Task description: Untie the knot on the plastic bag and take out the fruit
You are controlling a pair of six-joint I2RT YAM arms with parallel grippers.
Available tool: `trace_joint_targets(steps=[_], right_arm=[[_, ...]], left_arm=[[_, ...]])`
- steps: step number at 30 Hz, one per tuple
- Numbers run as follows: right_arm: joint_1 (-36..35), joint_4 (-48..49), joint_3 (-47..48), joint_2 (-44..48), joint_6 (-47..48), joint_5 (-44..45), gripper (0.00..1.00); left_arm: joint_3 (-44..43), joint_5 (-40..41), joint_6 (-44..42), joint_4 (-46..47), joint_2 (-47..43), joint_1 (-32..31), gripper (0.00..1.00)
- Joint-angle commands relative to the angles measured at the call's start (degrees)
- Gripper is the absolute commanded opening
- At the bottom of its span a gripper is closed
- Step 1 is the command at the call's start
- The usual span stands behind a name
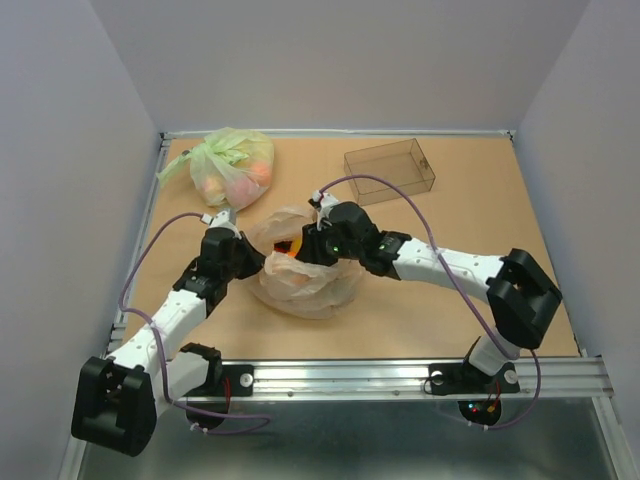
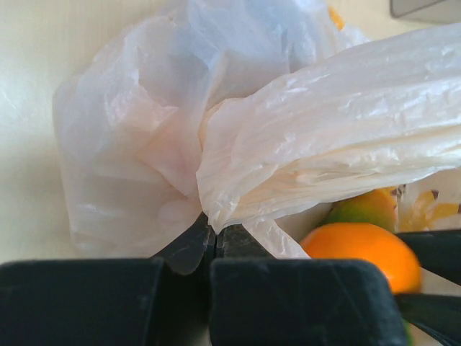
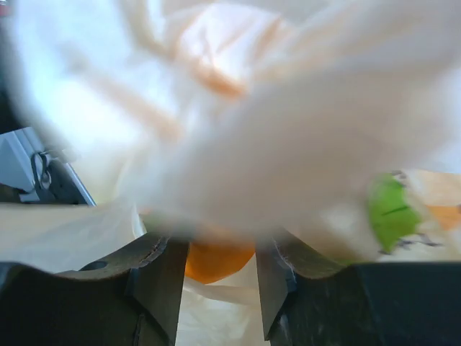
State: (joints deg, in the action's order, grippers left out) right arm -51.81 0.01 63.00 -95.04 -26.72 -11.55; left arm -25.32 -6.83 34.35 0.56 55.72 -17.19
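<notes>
Brown table (image 1: 480, 230), plastic bag (image 1: 305, 285) mid-table, green bag (image 1: 232, 165), clear box (image 1: 390, 167) behind

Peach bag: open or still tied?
Open: the left hand is shut on the plastic bag, holding its film aside, and a bare orange fruit shows in its mouth.

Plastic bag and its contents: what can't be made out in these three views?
Right wrist: plastic bag film blurred; whether the right pincer grips the orange fruit is unclear.
Top external: the right arm covers the bag's mouth; fruit count hidden.
Left wrist: left pincer body cuts off the fruit.
</notes>
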Motion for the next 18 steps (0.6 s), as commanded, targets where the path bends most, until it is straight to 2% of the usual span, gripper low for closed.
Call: trace_joint_targets(steps=[1, 3, 8, 18], right_arm=[[-0.4, 0.78, 0.1, 4.69, 3.95, 6.09, 0.07], [-0.39, 0.26, -0.07, 5.39, 4.66, 9.86, 0.0], [-0.4, 0.25, -0.17, 7.15, 5.19, 14.8, 0.01], [-0.4, 4.72, 4.58, 5.66, 3.52, 26.39, 0.01]], left_arm=[[-6.83, 5.67, -4.46, 1.12, -0.8, -0.12, 0.0], [-9.73, 6.3, -7.0, 0.24, -0.01, -0.12, 0.0], [-13.26, 10.0, -12.89, 0.93, 1.23, -0.04, 0.0], [-11.16, -0.81, -19.85, 5.16, 0.79, -0.04, 0.0]])
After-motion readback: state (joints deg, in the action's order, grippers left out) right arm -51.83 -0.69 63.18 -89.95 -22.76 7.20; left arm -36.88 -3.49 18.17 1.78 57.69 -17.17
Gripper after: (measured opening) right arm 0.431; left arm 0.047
